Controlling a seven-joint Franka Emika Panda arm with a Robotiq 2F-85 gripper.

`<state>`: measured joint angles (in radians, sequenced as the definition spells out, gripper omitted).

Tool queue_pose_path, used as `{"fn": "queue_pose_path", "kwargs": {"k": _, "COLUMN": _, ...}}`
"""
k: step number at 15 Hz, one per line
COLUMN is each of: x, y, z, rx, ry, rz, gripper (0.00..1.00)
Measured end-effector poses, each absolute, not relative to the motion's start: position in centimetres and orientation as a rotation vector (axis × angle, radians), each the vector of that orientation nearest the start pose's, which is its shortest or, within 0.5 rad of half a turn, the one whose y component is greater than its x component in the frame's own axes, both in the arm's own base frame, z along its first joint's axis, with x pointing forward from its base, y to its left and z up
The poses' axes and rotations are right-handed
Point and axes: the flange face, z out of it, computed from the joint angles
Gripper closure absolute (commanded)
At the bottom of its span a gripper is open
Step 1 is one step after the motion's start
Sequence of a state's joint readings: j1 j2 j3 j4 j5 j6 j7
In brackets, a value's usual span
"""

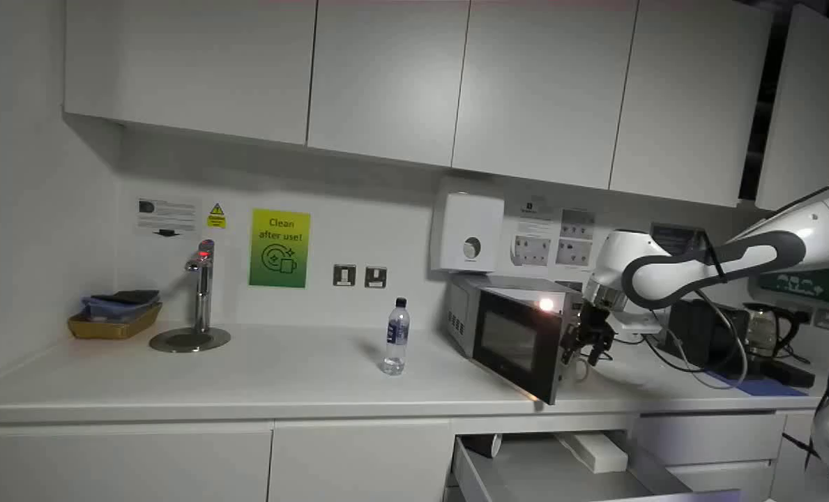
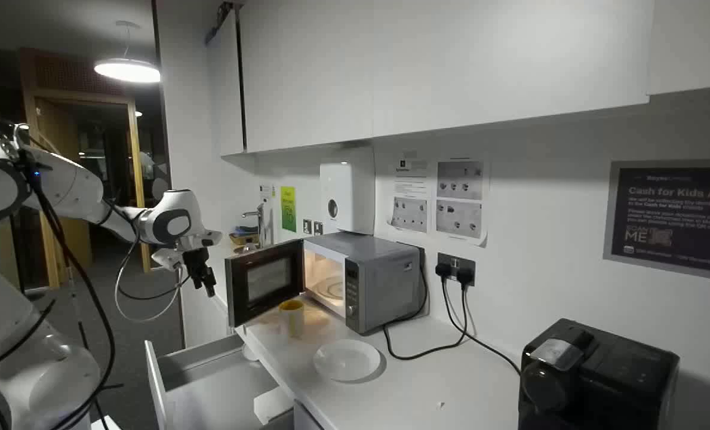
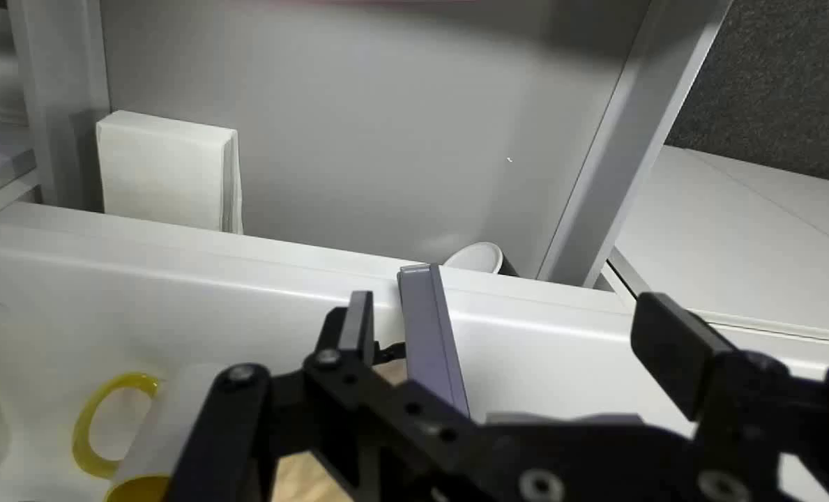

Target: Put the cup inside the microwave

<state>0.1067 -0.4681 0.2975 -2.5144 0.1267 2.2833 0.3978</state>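
Note:
The cup [image 2: 292, 322] is white with a yellow inside and handle. It stands upright on the counter in front of the microwave [image 2: 384, 263], beside its open door [image 2: 265, 280]. It also shows at the lower left of the wrist view [image 3: 169, 418], partly hidden by a finger. The silver-grey microwave has a lit interior with a glass turntable. In an exterior view its door [image 1: 515, 341] hides most of the cup. My gripper [image 3: 505, 328] is open and empty near the door's free edge [image 3: 428, 335], which appears between the fingers; whether they touch it I cannot tell.
An open drawer [image 2: 211, 382] below the counter holds a white packet [image 3: 163, 171] and a dark cup with a white rim [image 3: 477, 258]. A white plate [image 2: 347, 359] lies near the yellow-handled cup. A water bottle [image 1: 396, 338] and a black coffee machine [image 2: 599, 370] stand on the counter.

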Motion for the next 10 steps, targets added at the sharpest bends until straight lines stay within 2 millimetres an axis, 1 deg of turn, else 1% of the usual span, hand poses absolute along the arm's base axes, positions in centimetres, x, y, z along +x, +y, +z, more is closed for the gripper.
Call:
{"fn": "queue_pose_path", "kwargs": {"k": 4, "x": 38.8, "y": 17.1, "z": 45.7, "rx": -3.072, "ry": 0.116, "rz": -0.338, "gripper": 0.0}}
{"fn": "queue_pose_path", "kwargs": {"k": 6, "x": 38.9, "y": 16.5, "z": 46.0, "rx": -3.091, "ry": 0.095, "rz": -0.356, "gripper": 0.0}}
{"fn": "queue_pose_path", "kwargs": {"k": 8, "x": 38.9, "y": 14.9, "z": 46.6, "rx": -3.116, "ry": 0.034, "rz": -0.361, "gripper": 0.0}}
{"fn": "queue_pose_path", "kwargs": {"k": 10, "x": 38.7, "y": 12.5, "z": 47.4, "rx": -3.135, "ry": -0.03, "rz": -0.352, "gripper": 0.0}}
